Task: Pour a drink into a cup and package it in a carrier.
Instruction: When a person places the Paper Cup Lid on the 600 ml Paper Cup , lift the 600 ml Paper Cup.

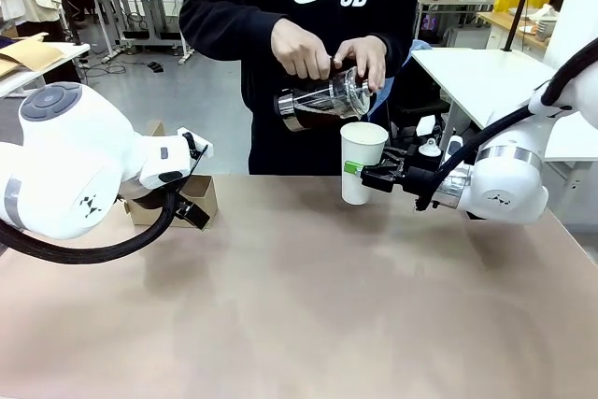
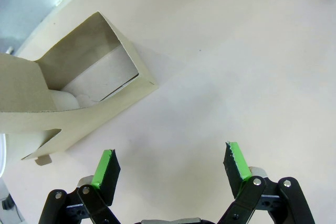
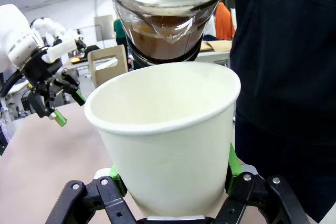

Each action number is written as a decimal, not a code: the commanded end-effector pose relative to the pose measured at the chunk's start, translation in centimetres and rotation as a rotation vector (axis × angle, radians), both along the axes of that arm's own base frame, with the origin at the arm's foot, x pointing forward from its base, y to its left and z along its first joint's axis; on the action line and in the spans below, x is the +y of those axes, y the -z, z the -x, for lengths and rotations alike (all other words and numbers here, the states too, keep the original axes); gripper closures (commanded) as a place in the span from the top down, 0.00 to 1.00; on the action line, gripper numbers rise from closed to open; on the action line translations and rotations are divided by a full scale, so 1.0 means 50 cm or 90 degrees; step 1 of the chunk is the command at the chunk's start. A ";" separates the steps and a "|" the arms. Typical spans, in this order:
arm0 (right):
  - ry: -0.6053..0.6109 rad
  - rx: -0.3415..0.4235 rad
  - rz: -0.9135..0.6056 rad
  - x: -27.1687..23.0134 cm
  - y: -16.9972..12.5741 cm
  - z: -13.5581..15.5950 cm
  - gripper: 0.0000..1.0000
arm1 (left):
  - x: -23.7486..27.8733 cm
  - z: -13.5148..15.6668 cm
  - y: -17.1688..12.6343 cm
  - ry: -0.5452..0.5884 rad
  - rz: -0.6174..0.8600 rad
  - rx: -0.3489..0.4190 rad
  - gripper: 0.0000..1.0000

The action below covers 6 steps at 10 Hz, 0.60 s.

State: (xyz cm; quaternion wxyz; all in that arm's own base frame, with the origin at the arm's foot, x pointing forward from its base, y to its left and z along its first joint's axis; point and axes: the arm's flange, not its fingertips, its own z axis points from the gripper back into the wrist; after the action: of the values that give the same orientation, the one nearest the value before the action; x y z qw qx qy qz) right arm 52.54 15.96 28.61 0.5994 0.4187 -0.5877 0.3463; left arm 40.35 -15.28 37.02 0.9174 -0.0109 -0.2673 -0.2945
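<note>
A person at the far side tilts a clear glass pot (image 1: 322,103) with dark brown drink (image 3: 163,43) over the white paper cup (image 1: 361,162). My right gripper (image 1: 372,175) is shut on the cup's lower body, holding it upright just above the table; its green pads (image 3: 233,163) press both sides of the cup (image 3: 168,145). The brown cardboard carrier (image 1: 194,199) stands at the left behind my left arm. My left gripper (image 2: 170,163) hangs open over bare table, beside the carrier (image 2: 79,95), with nothing between its fingers. The left gripper (image 3: 52,106) also appears in the right wrist view.
The tan table (image 1: 308,306) stretches wide in front. A white side table (image 1: 486,77) stands at the back right behind my right arm. Workbenches and chairs fill the room behind the person.
</note>
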 end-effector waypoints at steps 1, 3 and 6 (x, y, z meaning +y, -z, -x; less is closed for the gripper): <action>0.007 0.000 0.009 0.003 -0.009 0.007 0.81 | 0.002 0.000 0.000 0.000 0.002 0.000 1.00; 0.007 0.000 0.009 0.003 -0.009 0.007 0.81 | 0.002 0.000 0.000 0.000 0.002 0.000 1.00; 0.007 0.000 0.009 0.003 -0.009 0.007 0.81 | 0.002 0.000 0.000 0.000 0.002 0.000 1.00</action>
State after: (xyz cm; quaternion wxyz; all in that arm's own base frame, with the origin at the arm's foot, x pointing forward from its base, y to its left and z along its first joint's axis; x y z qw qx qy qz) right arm 52.54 15.96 28.60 0.5995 0.4187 -0.5876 0.3463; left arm 40.35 -15.28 37.02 0.9174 -0.0109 -0.2673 -0.2945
